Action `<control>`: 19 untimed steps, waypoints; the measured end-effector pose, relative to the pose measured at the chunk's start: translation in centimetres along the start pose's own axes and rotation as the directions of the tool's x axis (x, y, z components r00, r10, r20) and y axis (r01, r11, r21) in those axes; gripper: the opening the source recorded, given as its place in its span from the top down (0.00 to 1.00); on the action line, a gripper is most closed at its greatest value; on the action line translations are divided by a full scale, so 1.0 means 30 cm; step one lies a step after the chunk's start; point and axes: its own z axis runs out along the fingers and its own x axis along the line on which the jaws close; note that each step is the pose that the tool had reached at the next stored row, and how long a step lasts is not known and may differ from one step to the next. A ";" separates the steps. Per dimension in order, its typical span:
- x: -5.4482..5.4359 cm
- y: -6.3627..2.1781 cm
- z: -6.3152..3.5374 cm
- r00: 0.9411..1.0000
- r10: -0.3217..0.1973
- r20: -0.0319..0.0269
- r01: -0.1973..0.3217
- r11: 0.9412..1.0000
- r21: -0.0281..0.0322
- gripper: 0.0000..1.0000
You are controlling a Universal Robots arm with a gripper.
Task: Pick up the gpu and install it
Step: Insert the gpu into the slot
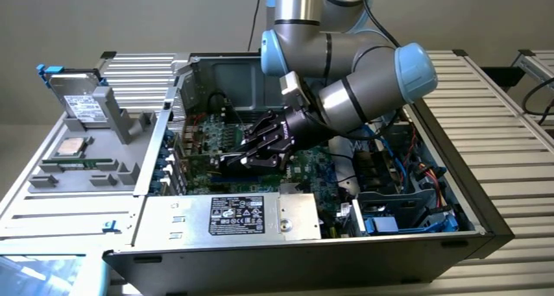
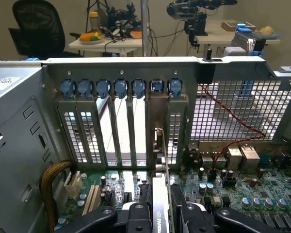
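Observation:
The gpu stands on edge over the green motherboard. Its thin green card and black cooler run between my gripper's fingers, and its silver bracket end sits up against the rear slot panel of the computer case. My gripper is shut on the gpu, one black finger on each side of the card. In the exterior view the gripper reaches down into the open case, with the gpu's dark body just below it above the motherboard.
Blue slot latches line the top of the slot panel. A red wire crosses the mesh wall. The power supply fills the case's front. Blue cables lie at the exterior view's right. A grey parts tray holds a drive.

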 end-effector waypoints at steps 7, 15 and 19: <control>0.001 -0.002 0.002 1.000 0.001 0.001 -0.001 1.000 0.000 0.72; 0.004 -0.003 0.002 1.000 0.001 0.002 -0.001 1.000 0.000 0.72; 0.004 -0.002 0.002 1.000 0.001 0.001 -0.001 1.000 0.000 0.72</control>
